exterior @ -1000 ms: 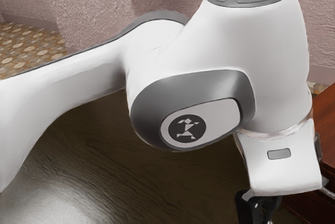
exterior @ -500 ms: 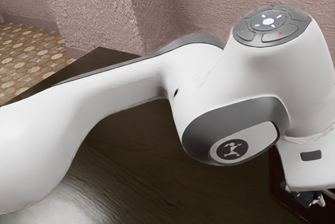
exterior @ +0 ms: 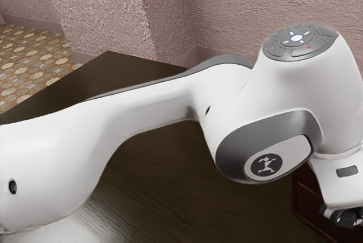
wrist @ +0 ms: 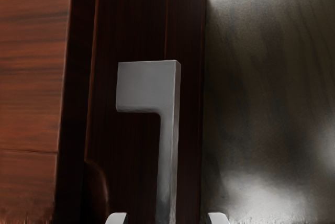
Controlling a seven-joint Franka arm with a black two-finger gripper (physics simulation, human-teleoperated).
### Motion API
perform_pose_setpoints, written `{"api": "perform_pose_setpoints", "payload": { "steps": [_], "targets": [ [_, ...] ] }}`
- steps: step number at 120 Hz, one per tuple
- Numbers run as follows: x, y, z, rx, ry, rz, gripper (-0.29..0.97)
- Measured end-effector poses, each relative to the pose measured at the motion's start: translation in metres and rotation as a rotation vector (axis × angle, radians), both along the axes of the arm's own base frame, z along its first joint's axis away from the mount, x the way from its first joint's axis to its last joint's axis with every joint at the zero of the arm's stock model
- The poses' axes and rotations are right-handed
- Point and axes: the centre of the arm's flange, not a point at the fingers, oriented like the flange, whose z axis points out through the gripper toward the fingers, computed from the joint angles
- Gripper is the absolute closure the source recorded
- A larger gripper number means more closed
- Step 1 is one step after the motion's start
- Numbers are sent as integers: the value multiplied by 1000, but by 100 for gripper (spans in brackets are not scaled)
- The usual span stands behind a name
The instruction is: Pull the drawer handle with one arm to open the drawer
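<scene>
White robot arm (exterior: 142, 118) has swung over to the dark drawer front (wrist: 136, 35); its gripper (wrist: 166, 220) stands wide, one finger each side of the silver handle (wrist: 167, 130) without touching, so closing and pulling looks next.

No readable text; white figure emblem (exterior: 270, 165) on black disc, grey joint cover (exterior: 244, 141), arm (exterior: 142, 118).

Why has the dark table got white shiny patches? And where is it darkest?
Exterior view: light glares off the table as a pale patch under the white arm. Wrist view: a similar pale glare lies on the table beside the drawer; the silver handle is a dull grey in shade; darkest is the band between the drawer and the reddish wood panel.
</scene>
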Motion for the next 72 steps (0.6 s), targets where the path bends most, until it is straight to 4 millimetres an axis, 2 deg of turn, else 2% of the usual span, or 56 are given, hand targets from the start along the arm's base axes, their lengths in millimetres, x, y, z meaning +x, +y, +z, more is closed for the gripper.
{"api": "perform_pose_setpoints", "payload": {
  "steps": [17, 23, 28, 32, 38, 43, 58, 72],
  "targets": [
    [0, -6, -12, 2, 14, 1, 62],
    [-3, -10, -16, 7, 17, -1, 49],
    [-7, -13, -22, 17, 22, -4, 48],
    [-11, -13, -27, 29, 24, -5, 55],
    [-17, -13, -31, 41, 23, -5, 73],
    [-24, -11, -29, 46, 18, -4, 82],
    [-62, -5, -15, 86, -20, -23, 79],
    [-85, -3, -22, 119, -27, -35, 78]
  ]
}}
